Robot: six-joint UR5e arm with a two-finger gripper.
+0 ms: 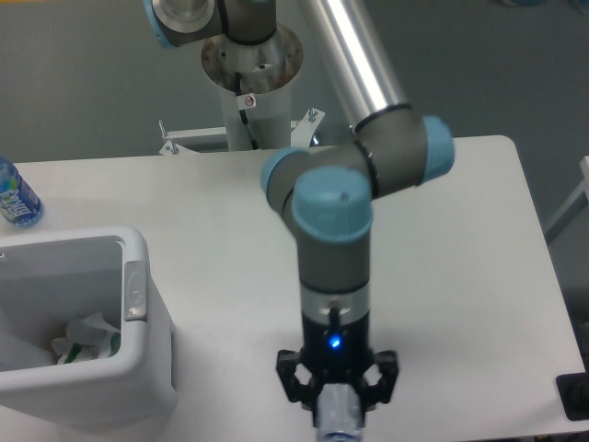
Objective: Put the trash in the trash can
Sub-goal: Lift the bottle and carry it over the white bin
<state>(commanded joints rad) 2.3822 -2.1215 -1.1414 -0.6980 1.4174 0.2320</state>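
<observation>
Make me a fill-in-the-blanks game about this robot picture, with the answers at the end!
1. The crumpled white paper packet lies inside the big white plastic ____.
2. The claw is shut on a crushed clear plastic ____.
3. The blue-labelled bottle of blue liquid stands at the table's ____ edge in the picture.
4. The bin's grey oval inset faces the robot's ____.

Answers: bin, bottle, left, arm
</observation>
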